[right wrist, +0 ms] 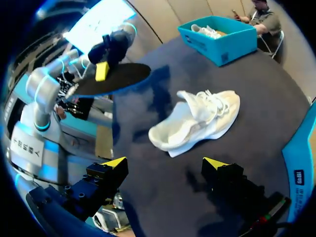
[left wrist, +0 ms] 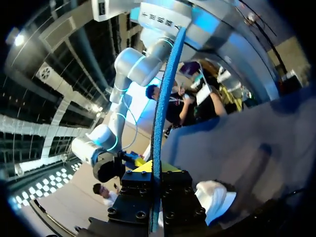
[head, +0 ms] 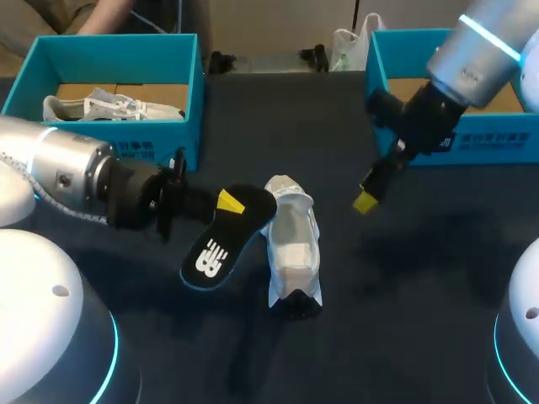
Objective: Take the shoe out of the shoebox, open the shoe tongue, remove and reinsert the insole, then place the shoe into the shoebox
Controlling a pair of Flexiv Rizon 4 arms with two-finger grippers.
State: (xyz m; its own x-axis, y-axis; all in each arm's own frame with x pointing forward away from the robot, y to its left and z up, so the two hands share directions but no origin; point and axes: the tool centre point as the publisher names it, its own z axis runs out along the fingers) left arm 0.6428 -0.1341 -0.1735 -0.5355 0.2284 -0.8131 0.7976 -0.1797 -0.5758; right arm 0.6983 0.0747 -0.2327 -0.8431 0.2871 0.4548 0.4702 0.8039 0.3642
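A white shoe (head: 290, 248) lies on the dark table near the middle, its tongue end toward the far side. My left gripper (head: 226, 202) is shut on a black insole (head: 221, 240) with a white logo, held just left of the shoe and above the table. In the left wrist view the insole (left wrist: 165, 89) shows edge-on between the fingers of that gripper (left wrist: 155, 170), with the shoe (left wrist: 215, 197) beside it. My right gripper (head: 370, 192) hangs open and empty to the right of the shoe. From the right wrist, the open gripper (right wrist: 165, 165) faces the shoe (right wrist: 197, 123) and the insole (right wrist: 116, 78).
A teal shoebox (head: 152, 139) stands at the back left with another white shoe (head: 109, 108) inside; it also shows as the teal box (right wrist: 222, 47) beyond the shoe. A second teal shoebox (head: 497, 143) stands at the back right, behind my right arm.
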